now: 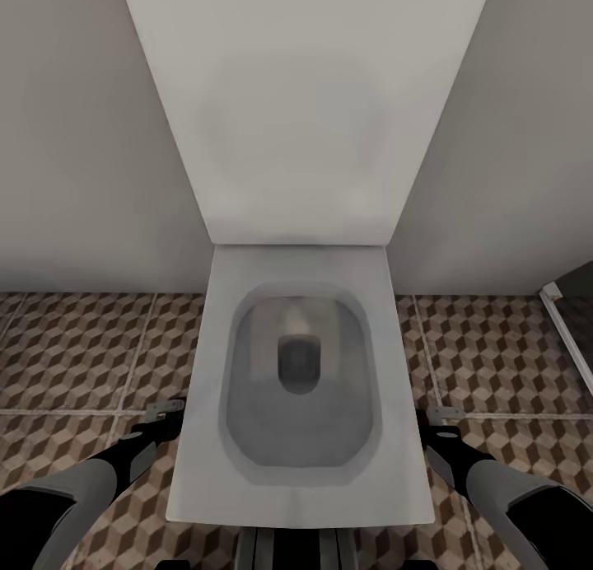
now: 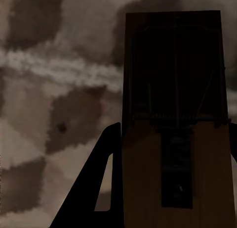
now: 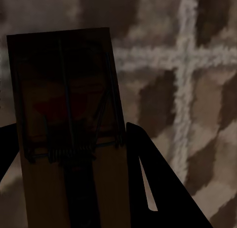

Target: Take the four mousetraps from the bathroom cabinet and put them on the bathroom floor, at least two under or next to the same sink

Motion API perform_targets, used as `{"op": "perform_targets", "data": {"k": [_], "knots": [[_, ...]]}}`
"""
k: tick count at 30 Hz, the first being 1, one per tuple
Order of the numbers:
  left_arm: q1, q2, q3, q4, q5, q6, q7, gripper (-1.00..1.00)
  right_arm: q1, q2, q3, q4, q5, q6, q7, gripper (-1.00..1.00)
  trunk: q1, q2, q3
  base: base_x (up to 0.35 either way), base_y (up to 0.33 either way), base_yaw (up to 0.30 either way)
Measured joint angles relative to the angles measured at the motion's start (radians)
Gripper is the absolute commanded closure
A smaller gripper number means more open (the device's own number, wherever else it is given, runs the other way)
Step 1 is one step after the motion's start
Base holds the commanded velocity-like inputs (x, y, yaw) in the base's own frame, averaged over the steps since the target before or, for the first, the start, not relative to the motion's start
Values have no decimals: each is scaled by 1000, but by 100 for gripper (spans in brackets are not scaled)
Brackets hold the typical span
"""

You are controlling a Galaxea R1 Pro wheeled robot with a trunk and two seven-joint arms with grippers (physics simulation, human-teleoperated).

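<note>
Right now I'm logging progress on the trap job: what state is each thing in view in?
Toilet: lid up against the wall, bowl open.
Left gripper: shut on left mousetrap, above the bathroom floor.
Right gripper: shut on right mousetrap, above the tiles.
Left mousetrap: held, not yet set down.
Right mousetrap: held, not yet set down.

Both arms lowered and stretched forward, one at each lower corner of the head view, grey forearms ending in dark wrists. Left tool (image 1: 165, 412) pointing forward and down, clamped on a mousetrap (image 2: 175, 124) held between its dark fingers (image 2: 101, 183). Right tool (image 1: 436, 415) in the same pose, gripping a second mousetrap (image 3: 66, 119).
</note>
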Motion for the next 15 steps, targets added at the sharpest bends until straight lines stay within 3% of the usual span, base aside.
{"op": "perform_targets", "data": {"k": [15], "knots": [[0,0,-1,0,0,0,0,100,0,2,-4,0,1,-2,-1,100,0,0,0,0,0,0]]}}
